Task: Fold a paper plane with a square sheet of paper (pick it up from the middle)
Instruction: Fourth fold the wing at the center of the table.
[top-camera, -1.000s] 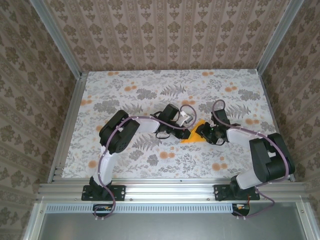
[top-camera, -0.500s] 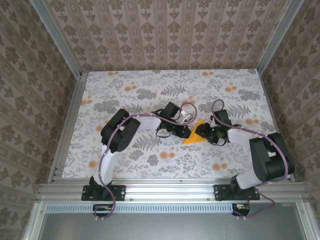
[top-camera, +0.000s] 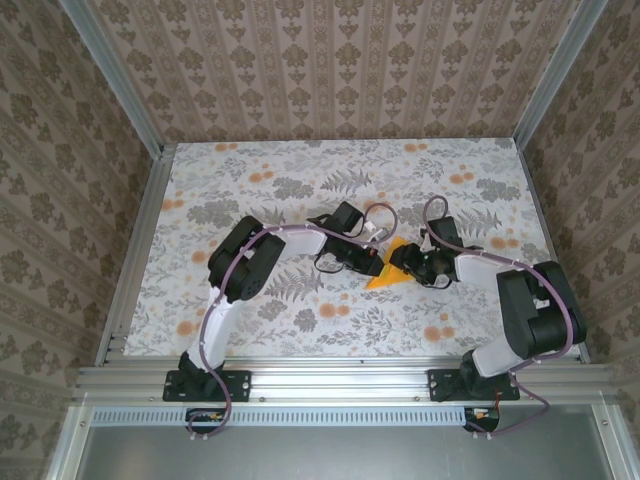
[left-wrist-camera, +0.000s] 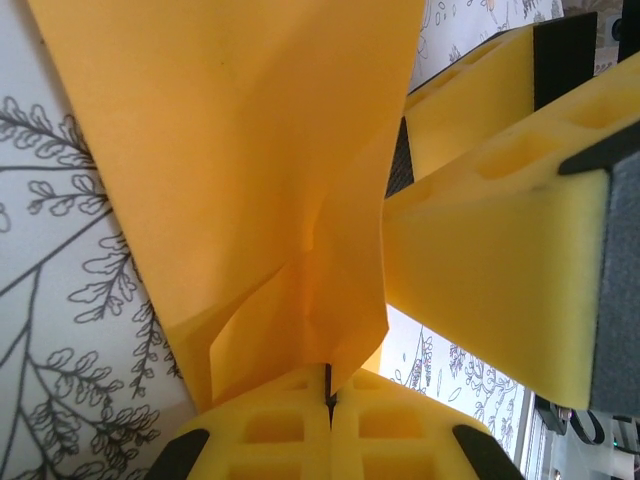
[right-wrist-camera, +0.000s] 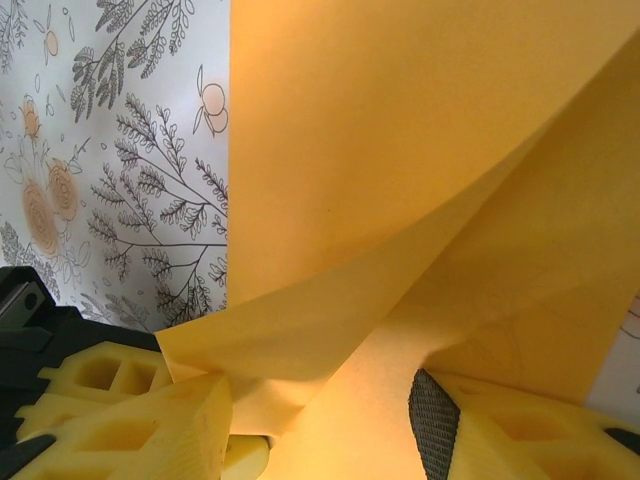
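Left wrist: left hand (left-wrist-camera: 328, 398) clenched on paper sheet (left-wrist-camera: 250, 150); right hand (right-wrist-camera: 320, 412) released, straddling sheet.

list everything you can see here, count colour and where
paper sheet: one, orange-yellow, folded, mid-table between the two arms
tablecloth: one, white with grey leaves and orange flowers, covering the table
walls: three, brown patterned paper, left, back and right
frame: one, silver metal, around the table edges
left arm: one, black and white, reaching right to the sheet
right arm: one, black and white, reaching left to the sheet
left jaws: yellow foam, shut on the sheet's edge
right jaws: yellow foam, apart with the sheet between them
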